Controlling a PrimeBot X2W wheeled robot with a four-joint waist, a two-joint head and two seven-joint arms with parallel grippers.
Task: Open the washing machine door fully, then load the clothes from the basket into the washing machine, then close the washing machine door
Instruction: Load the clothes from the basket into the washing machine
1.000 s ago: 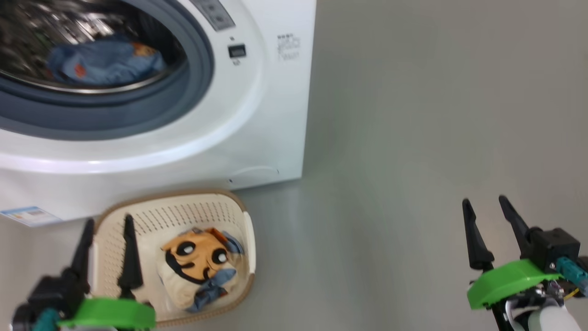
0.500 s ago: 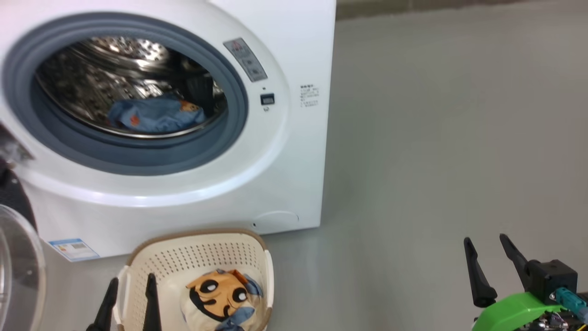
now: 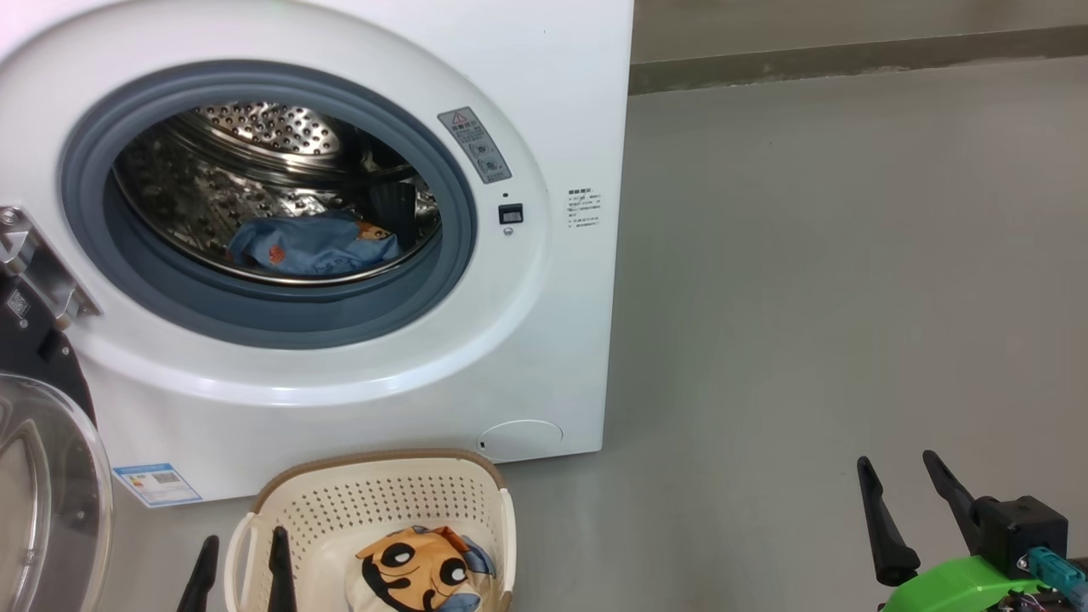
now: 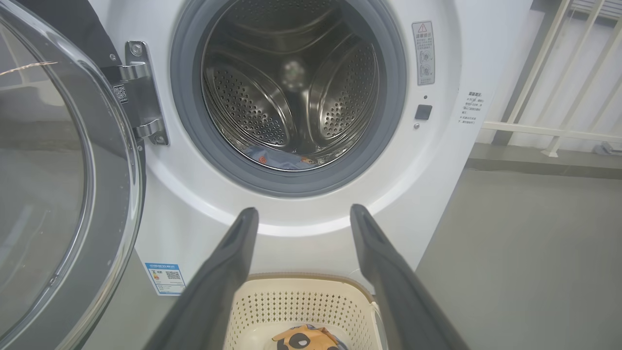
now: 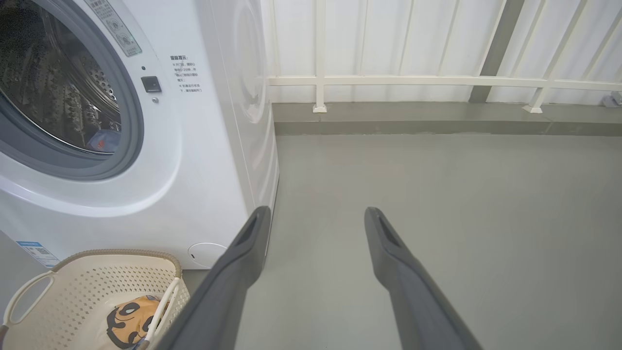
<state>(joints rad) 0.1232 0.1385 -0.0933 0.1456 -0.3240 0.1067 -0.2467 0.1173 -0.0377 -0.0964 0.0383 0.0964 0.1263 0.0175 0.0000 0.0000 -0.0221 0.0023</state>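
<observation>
The washing machine [image 3: 544, 340] stands with its drum uncovered. Its door [image 3: 42, 501] hangs swung out on the hinge at the left, and the left wrist view has the glass bowl [image 4: 43, 170] close by. A light blue garment [image 3: 314, 245] lies in the steel drum. Below the machine sits the cream basket [image 3: 374, 497], holding the orange and cream garment [image 3: 421, 578] with cartoon eyes. My left gripper [image 3: 243, 541] is open and empty over the basket's near left side. Far to the right, above bare floor, my right gripper [image 3: 896, 463] is open and empty.
A blue energy sticker [image 3: 157, 483] and a round cap [image 3: 520, 439] mark the machine's lower front. Grey floor [image 3: 807, 297] stretches to the right of the machine. A low kerb [image 5: 437, 121] and a white railing [image 5: 413, 80] close off the far side.
The head camera has tilted up, so machine and basket sit lower in the picture and the open door has come into view. Both grippers stay open and empty.
</observation>
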